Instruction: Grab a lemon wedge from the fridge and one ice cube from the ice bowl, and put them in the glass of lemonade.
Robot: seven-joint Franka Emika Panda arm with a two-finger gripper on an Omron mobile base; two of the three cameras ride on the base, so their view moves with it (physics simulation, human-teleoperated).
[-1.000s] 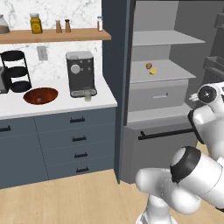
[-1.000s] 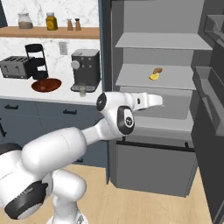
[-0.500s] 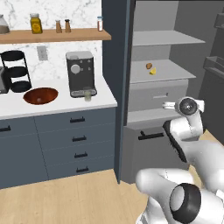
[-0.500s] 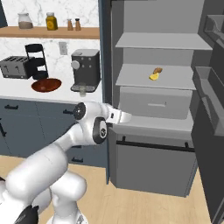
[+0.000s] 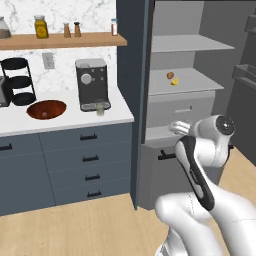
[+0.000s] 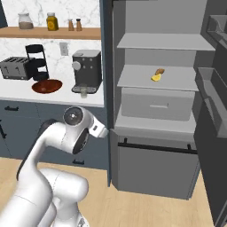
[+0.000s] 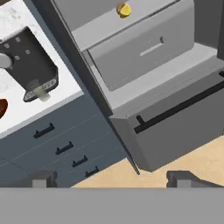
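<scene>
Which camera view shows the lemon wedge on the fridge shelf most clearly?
The right base view: the lemon wedge lies unobstructed on the fridge shelf, beside a brown item. The left base view shows it smaller; the hand view shows it near the top edge.

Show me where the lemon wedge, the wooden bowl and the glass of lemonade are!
lemon wedge (image 6: 156, 78), right base view, on its yellow middle.
ice bowl (image 5: 46, 109), left base view, on its reddish-brown inside.
glass of lemonade (image 5: 100, 110), left base view, on its pale side.
</scene>
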